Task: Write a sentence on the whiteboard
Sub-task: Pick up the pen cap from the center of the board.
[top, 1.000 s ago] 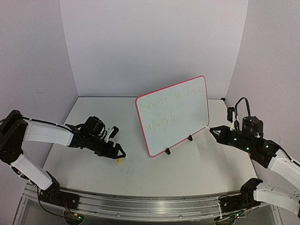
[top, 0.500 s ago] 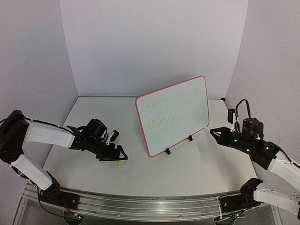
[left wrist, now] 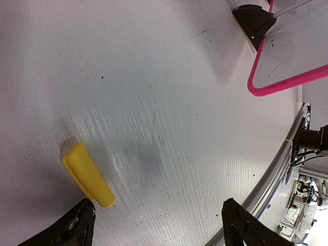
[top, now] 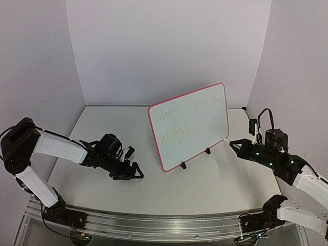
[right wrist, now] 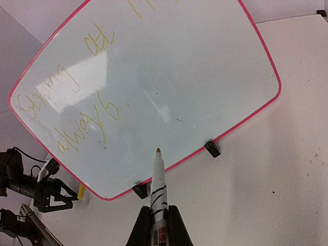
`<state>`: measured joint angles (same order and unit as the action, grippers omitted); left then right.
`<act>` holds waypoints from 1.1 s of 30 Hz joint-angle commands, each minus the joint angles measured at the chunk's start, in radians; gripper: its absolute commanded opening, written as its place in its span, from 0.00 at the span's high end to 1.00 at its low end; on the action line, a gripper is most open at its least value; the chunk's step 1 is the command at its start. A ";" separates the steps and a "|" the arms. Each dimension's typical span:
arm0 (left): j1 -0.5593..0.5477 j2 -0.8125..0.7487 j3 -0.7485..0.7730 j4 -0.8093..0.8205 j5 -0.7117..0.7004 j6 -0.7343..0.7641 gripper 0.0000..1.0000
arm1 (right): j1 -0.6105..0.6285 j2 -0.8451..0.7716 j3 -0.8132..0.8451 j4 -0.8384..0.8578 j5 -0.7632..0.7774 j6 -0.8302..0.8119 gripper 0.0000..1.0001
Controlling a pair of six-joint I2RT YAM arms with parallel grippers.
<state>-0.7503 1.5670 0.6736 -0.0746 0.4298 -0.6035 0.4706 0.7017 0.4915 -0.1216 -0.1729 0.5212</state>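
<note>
The whiteboard (top: 197, 120) stands tilted on small black feet at mid-table, with a pink-red rim. The sentence (top: 177, 124) is faint yellow-green cursive in two lines, "Strong at heart" above "always"; it also shows in the right wrist view (right wrist: 77, 102). My right gripper (top: 232, 142) is shut on a white marker (right wrist: 158, 187), whose orange tip points at the whiteboard's (right wrist: 169, 66) lower part, close to it. My left gripper (top: 136, 171) is open and low over the table, left of the board. A yellow marker cap (left wrist: 87, 177) lies just inside its left fingertip (left wrist: 82, 225).
White walls close the back and both sides. The metal rail (top: 154, 223) runs along the table's near edge, close to my left gripper (left wrist: 161, 228). The board's black feet (right wrist: 211, 149) rest on the table.
My left gripper has slid right, toward the board, and now covers the yellow cap in the top view. My right gripper with the marker drew back slightly.
</note>
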 commanded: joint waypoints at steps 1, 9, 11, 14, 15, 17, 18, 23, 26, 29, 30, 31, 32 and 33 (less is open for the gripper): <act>-0.021 0.037 0.015 0.037 0.007 -0.015 0.15 | -0.004 0.000 0.009 0.019 0.005 -0.003 1.00; -0.034 0.108 0.040 0.203 0.011 -0.027 0.15 | -0.004 -0.007 0.005 0.018 0.006 -0.001 1.00; -0.038 0.114 0.044 0.239 0.003 -0.028 0.15 | -0.003 -0.008 0.005 0.017 0.006 -0.002 1.00; -0.038 0.073 0.043 0.250 -0.019 -0.011 0.15 | -0.004 -0.009 0.005 0.016 0.007 0.000 1.00; -0.038 0.050 0.040 0.249 -0.023 -0.002 0.15 | -0.003 -0.008 0.006 0.015 0.006 0.000 1.00; -0.038 -0.008 0.032 0.230 -0.036 0.032 0.14 | -0.004 -0.008 0.007 0.014 0.005 -0.002 1.00; -0.038 -0.031 0.031 0.209 -0.047 0.051 0.13 | -0.003 -0.007 0.007 0.014 0.005 -0.004 1.00; -0.035 -0.074 0.051 0.137 -0.132 0.162 0.11 | -0.003 0.006 0.003 0.017 0.011 -0.007 1.00; -0.034 -0.007 0.097 0.119 -0.131 0.216 0.11 | -0.004 0.010 -0.002 0.017 0.003 -0.004 1.00; -0.030 0.078 0.153 0.095 -0.132 0.246 0.11 | -0.003 0.000 -0.005 0.017 0.001 0.000 1.00; -0.031 0.095 0.168 0.084 -0.135 0.252 0.11 | -0.003 -0.006 -0.005 0.017 0.001 0.002 1.00; -0.031 0.109 0.179 0.081 -0.140 0.257 0.12 | -0.004 -0.011 -0.006 0.018 0.002 0.004 1.00; -0.031 0.120 0.186 0.081 -0.143 0.261 0.12 | -0.003 -0.016 -0.006 0.019 0.001 0.005 1.00; -0.031 0.130 0.190 0.081 -0.144 0.267 0.12 | -0.004 -0.022 -0.006 0.019 0.002 0.006 1.00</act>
<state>-0.7845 1.6549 0.8067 0.0428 0.3128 -0.3989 0.4706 0.7036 0.4908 -0.1218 -0.1726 0.5213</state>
